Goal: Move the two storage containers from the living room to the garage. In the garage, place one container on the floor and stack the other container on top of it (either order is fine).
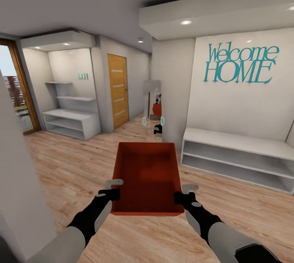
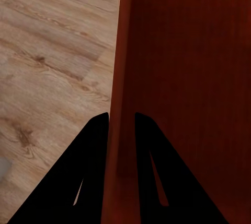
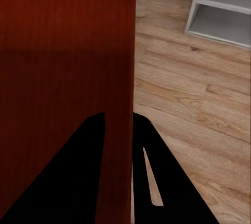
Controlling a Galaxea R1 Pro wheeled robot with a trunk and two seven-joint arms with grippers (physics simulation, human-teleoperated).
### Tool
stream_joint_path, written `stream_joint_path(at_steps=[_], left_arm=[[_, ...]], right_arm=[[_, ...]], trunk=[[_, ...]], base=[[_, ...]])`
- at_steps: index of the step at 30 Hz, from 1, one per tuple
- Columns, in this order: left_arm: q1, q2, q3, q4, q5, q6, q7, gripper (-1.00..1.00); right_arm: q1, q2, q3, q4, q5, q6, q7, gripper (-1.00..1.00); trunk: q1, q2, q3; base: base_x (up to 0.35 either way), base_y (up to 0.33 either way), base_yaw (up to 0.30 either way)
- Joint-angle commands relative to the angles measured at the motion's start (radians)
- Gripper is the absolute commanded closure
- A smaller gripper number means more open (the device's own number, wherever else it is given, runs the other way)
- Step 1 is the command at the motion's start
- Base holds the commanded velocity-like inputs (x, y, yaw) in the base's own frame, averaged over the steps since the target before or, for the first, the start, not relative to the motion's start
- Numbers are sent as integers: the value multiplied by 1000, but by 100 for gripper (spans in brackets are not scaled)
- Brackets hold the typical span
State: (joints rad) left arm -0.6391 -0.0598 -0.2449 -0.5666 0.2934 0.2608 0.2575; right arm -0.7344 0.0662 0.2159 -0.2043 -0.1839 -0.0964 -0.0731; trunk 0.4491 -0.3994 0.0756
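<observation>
An orange-red, topless rectangular storage container [image 1: 148, 179] sits level at the lower centre of the frame, held above light wood-plank floor [image 1: 73, 165], apparently empty.

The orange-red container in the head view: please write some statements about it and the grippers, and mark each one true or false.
1. Both grippers hold the storage container, the left gripper and right gripper on opposite walls. True.
2. The container rests on the wood floor. False: it is carried above it.
3. The container holds small boxes. False: it is empty.
4. Teal lettering on the wall reads "Welcome HOME". True.
5. The wooden door stands wide open. False: it is closed.
</observation>
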Motion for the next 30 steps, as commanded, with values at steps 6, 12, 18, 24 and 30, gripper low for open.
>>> stream_joint_path(at_steps=[6,12,18,24,30], left_arm=[[-1,2,81,-3,49,3,11,100],[-1,2,81,-3,49,3,11,100],[-1,2,81,-3,49,3,11,100],[-1,2,81,-3,49,3,11,100],[-1,2,81,-3,49,3,11,100]], right_arm=[[0,0,-16,-3,-9,-3,4,100],[0,0,-16,-3,-9,-3,3,100],[0,0,-16,-3,-9,-3,3,100],[0,0,-16,-3,-9,-3,3,100],[0,0,-16,-3,-9,-3,3,100]], trunk=[[1,-1,0],[1,-1,0],[1,-1,0],[1,-1,0],[1,-1,0]], base=[[323,0,8],[323,0,0],[323,0,0],[323,0,0],[323,0,0]])
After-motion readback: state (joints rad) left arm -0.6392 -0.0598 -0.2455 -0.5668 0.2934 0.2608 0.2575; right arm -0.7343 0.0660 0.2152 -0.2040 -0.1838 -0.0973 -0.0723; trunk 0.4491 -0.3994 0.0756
